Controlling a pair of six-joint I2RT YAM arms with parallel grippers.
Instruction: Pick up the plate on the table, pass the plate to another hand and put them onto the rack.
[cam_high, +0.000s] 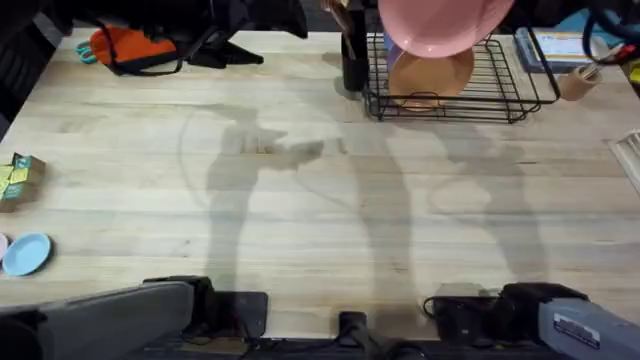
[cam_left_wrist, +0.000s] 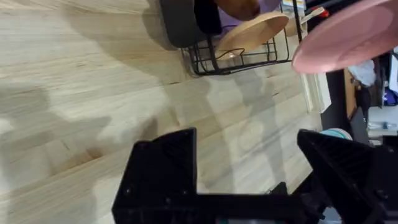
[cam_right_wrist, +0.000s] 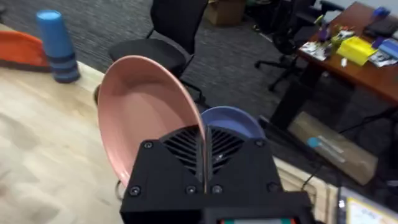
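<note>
From overhead, the plate hangs in the air directly above the rack at the far right of the table. A tan plate already stands in the slots beneath it, so the drop is straight down into a free slot beside that one.

Through my left wrist, my left claw is spread wide and empty over bare wood, well apart from the rack; the plate floats beyond it.

Through my right wrist, my right claw is pinched on the plate's rim, holding it nearly on edge, with a blue plate behind. My right arm is plainly the nearer one.
</note>
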